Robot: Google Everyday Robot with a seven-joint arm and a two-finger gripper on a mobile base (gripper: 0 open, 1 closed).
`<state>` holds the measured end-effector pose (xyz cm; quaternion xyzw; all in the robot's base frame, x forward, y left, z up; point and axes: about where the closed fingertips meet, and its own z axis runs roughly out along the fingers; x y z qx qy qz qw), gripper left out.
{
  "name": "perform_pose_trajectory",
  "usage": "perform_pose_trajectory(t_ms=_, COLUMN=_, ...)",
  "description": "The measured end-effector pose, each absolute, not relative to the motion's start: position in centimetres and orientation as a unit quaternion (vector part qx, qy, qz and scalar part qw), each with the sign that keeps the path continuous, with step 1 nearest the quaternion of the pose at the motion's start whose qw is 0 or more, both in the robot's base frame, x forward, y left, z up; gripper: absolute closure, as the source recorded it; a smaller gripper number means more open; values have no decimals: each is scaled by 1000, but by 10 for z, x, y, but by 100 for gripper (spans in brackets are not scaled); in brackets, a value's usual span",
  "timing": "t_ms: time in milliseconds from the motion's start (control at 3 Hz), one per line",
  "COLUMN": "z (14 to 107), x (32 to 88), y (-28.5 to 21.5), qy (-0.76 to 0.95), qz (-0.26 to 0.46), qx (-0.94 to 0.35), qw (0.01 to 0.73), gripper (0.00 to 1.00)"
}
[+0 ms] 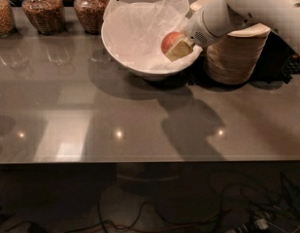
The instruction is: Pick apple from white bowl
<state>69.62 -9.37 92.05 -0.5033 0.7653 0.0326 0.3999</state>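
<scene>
The claw (175, 46) sits inside the right half of the white bowl (140, 70), closed on the apple (168, 40). One tan finger (180, 50) lies across the apple's lower right side and touches it; the other finger is hidden behind the fruit. The apple is reddish with a paler patch. It is held up off the bottom of the bowl, close to the right wall and below the rim line, with the crumpled white tissue paper (137, 30) behind and under it. The paper lines the whole bowl and sticks up past the rim at the back and on the right.

From the claw, a thick white arm (249, 6) runs up and to the right, leaving the view at the top right corner. It crosses over a tall stack of beige disposable bowls (234, 59) that stands just beside the white bowl on its right.

The white bowl rests on a glossy grey counter (91, 125), towards the back and a little right of the middle. Dark shadows of the bowl and arm fall on the counter in front of them. Along the back left edge stand three glass jars (40, 8) with brown contents, well apart from the bowl except the nearest one, which is near its left rim. Below the counter's front edge, tangled cables (227, 205) lie on a dark floor.
</scene>
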Motion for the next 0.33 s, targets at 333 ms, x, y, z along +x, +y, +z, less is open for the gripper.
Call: perform_pose_trajectory(t_ms=333, z=948, x=663, y=-98, qy=738, qz=72, qx=-522, qw=421, gripper=100)
